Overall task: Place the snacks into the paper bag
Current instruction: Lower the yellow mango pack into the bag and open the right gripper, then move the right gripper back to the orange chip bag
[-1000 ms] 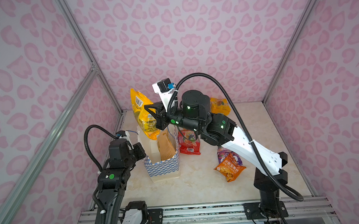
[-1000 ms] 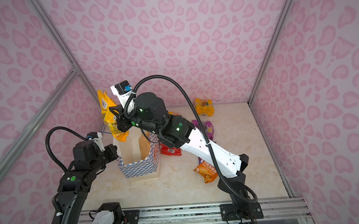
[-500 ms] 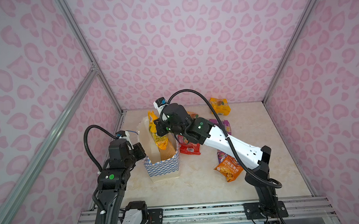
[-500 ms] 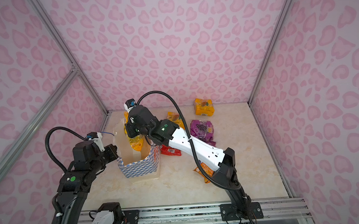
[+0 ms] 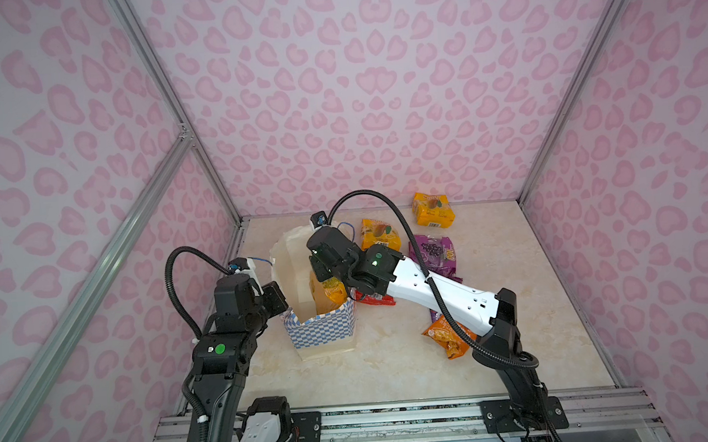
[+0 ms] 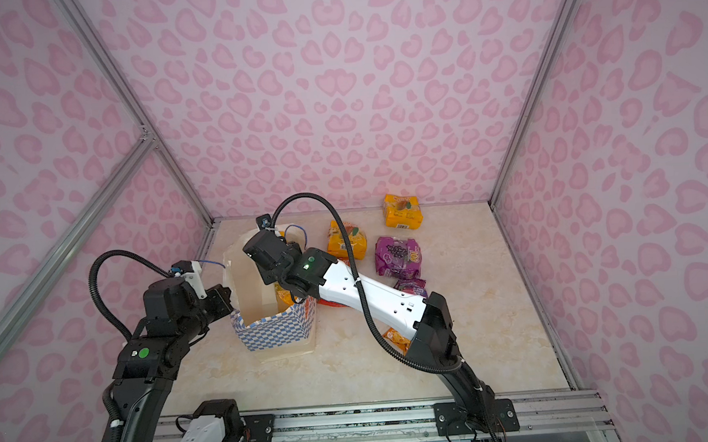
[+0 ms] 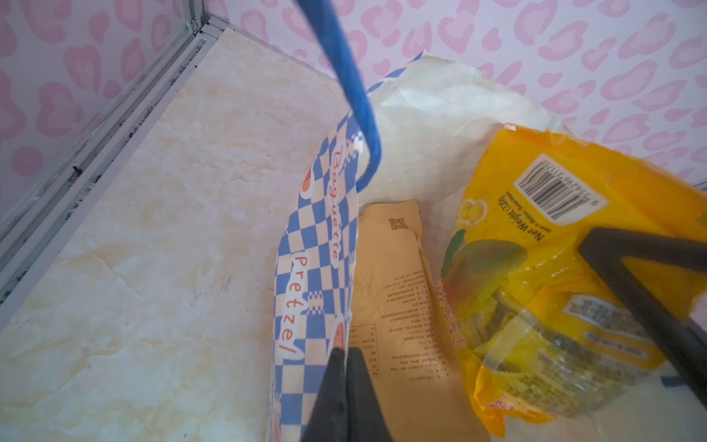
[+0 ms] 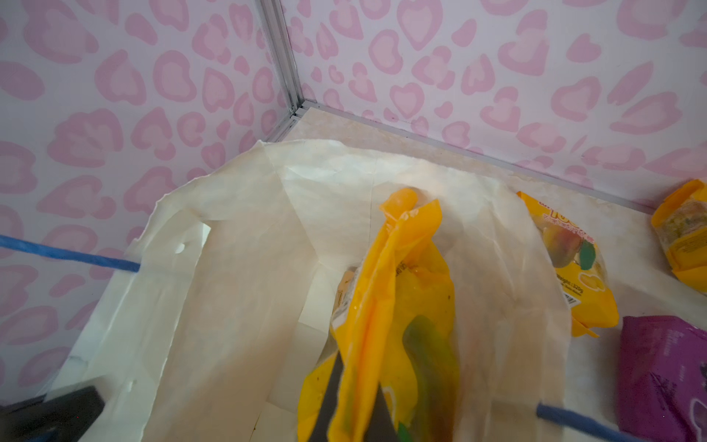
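your right arm rises from the front right of the surface (image 5: 393, 369). its white forearm stretches leftward over a red packet (image 5: 375, 300), and the wrist bends down so the right claw (image 8: 357, 382) sits inside the mouth of the paper bag (image 5: 323, 336). that claw is clenched on a yellow pouch (image 8: 401, 306). the pouch stands steeply on end, its long axis in line with the claw's fingers and its free end pointing down into the bag; whether it touches the bottom cannot be told.

your left arm comes up from the front left with the elbow folded. the left claw (image 7: 347, 379) is pinched tight on the bag's checkered rim, just beside a tan kraft pouch (image 7: 398, 298) standing upright inside against that wall.

the bag stands upright and open at the left of the surface, with a blue cord handle (image 7: 352, 76) arching above the left claw. to its right lie a second yellow pouch (image 5: 380, 233), a yellow packet (image 5: 433, 216) near the back wall, a purple pouch (image 5: 433, 253) and an orange chips bag (image 5: 446, 338) partly under the right arm.

a second ago the right claw held the yellow pouch high above the bag; it has since come down into the opening. the left arm has not moved.
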Controlling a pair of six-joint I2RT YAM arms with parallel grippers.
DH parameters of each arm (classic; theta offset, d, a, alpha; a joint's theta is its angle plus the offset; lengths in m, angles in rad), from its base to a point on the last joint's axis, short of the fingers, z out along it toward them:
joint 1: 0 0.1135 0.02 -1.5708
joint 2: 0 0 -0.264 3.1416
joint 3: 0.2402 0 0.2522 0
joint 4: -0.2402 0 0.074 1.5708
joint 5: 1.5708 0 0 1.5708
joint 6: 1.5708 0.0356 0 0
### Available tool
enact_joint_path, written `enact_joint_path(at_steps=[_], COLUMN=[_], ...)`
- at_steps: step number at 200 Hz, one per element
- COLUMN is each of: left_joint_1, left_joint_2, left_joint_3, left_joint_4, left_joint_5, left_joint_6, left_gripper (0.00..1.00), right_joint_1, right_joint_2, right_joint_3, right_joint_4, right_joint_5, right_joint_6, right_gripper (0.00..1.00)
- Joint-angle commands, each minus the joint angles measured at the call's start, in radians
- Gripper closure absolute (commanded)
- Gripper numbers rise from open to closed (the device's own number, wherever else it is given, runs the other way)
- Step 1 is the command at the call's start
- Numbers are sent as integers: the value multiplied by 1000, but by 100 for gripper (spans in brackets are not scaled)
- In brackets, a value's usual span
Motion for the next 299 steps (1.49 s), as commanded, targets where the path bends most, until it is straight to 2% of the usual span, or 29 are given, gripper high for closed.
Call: enact_joint_path(at_steps=[1, 10, 36, 66, 129, 148, 181, 203, 221, 243, 273, 299], left_joint_1=[1, 1, 0, 1, 1, 0, 0, 1, 0, 0, 0, 0], left_joint_2=[0, -1, -1, -1, 1, 3, 7, 9, 9, 13, 19, 24], left_joint_3=[-3, -3, -3, -2, -4, -3, -3, -3, -3, -3, -4, -4], left_joint_4=[15, 16, 15, 14, 13, 13, 11, 11, 12, 11, 12, 11], left_joint_5=[-8, -8, -9, -11, -12, -14, -21, -19, -17, -13, -9, -10], left_joint_6=[6, 7, 7, 7, 7, 7, 7, 5, 5, 5, 4, 5], left_gripper=[97, 97, 97, 97, 97, 97, 97, 97, 97, 97, 97, 97], right_joint_1=[-2, -2, -2, 18, 50, 49, -10, -114, -206, -308, -462, -526], right_joint_2=[33, 42, 26, -38, -201, -283, -484, -671, -821, -964, -1107, -1189], right_joint_3=[27, 35, 28, -34, -51, -114, -359, -617, -836, -1019, -1244, -1439], right_joint_4=[-17, -32, -24, 72, 96, 90, 97, 109, 103, 43, -37, -23], right_joint_5=[88, 109, 122, 68, -77, -57, 15, 30, 40, 51, -76, -225], right_joint_6=[54, 71, 92, 26, -108, -139, -110, -6, 90, 198, 318, 385], right_gripper=[100, 99, 71, 47, 22, 15, 9, 2, 2, 2, 2, 2])
